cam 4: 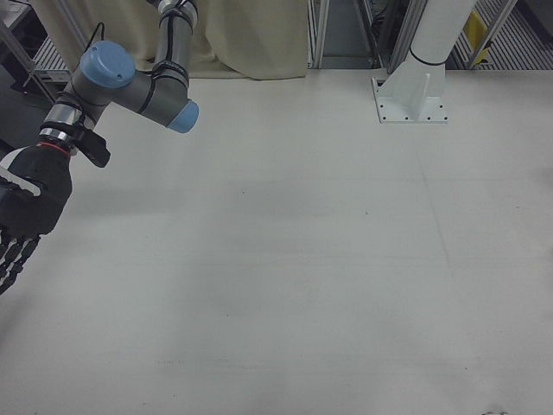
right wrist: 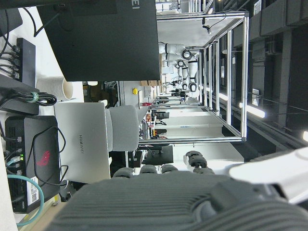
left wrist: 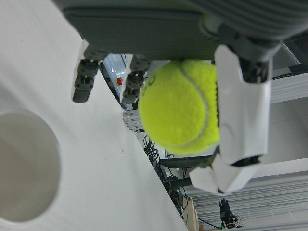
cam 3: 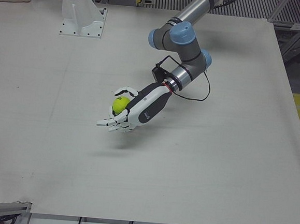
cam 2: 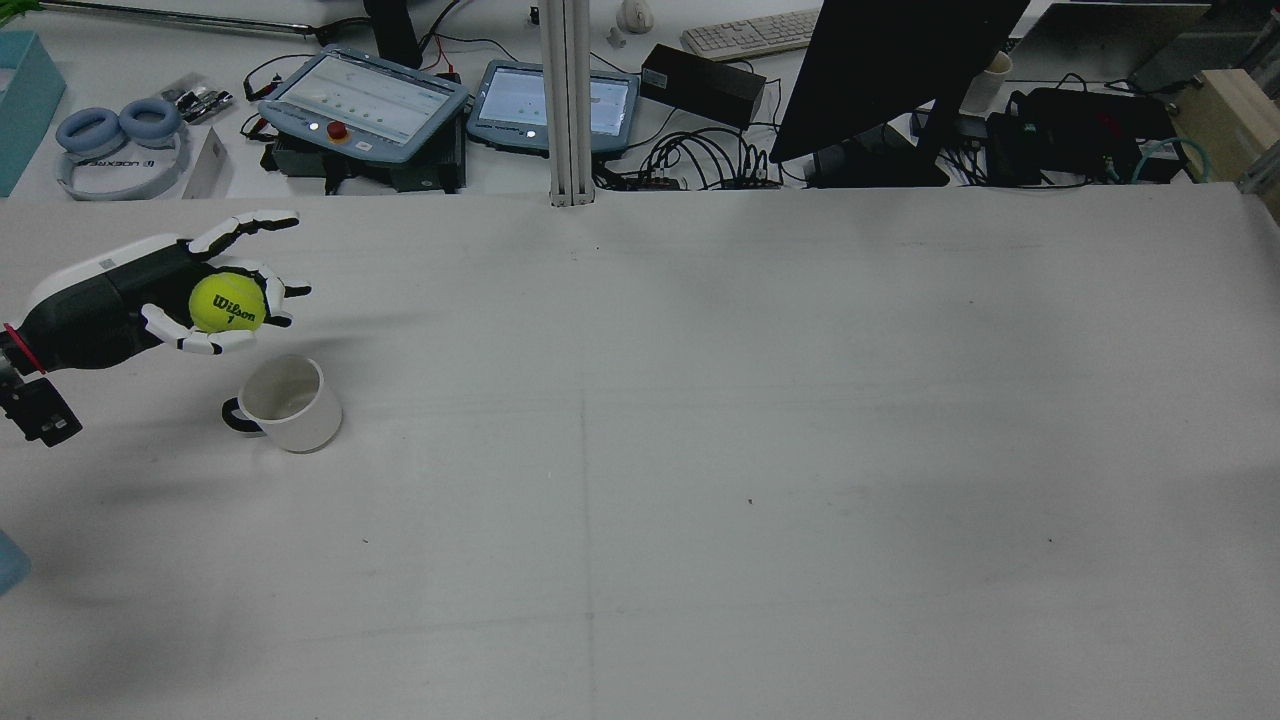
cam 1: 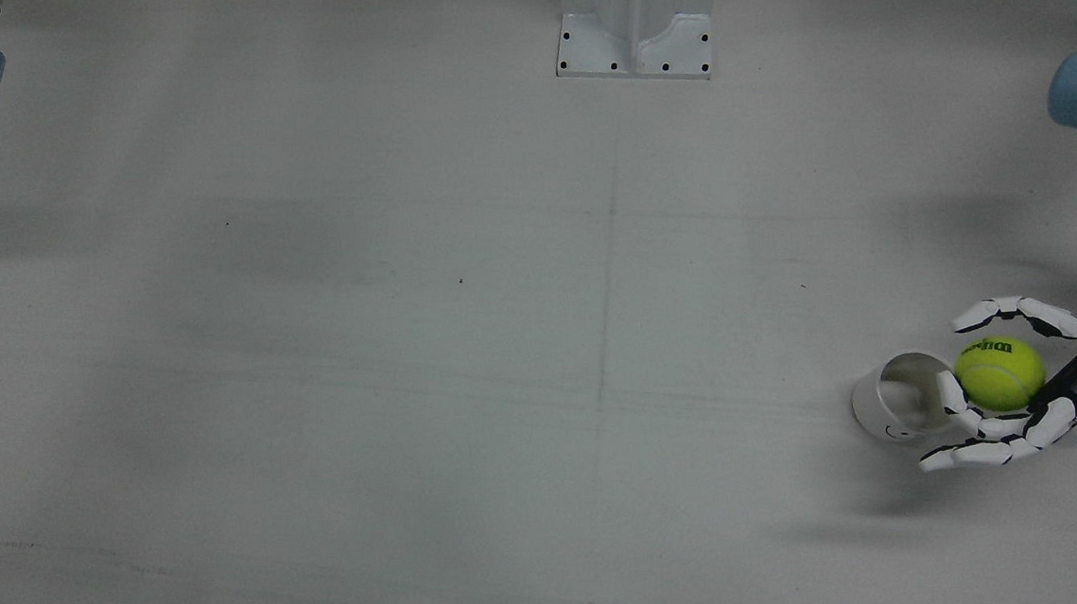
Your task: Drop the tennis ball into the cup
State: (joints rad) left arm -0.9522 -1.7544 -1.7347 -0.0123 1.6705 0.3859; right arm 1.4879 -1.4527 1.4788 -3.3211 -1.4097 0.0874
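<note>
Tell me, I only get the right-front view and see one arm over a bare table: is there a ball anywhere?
Observer: Yes. The left hand, outside your frame, holds a yellow tennis ball off the table.
Operator: And the cup it should go into?
Observer: A white cup stands upright and empty just by that hand. In the front view the ball shows beside the cup's opening, not squarely over it.
</note>
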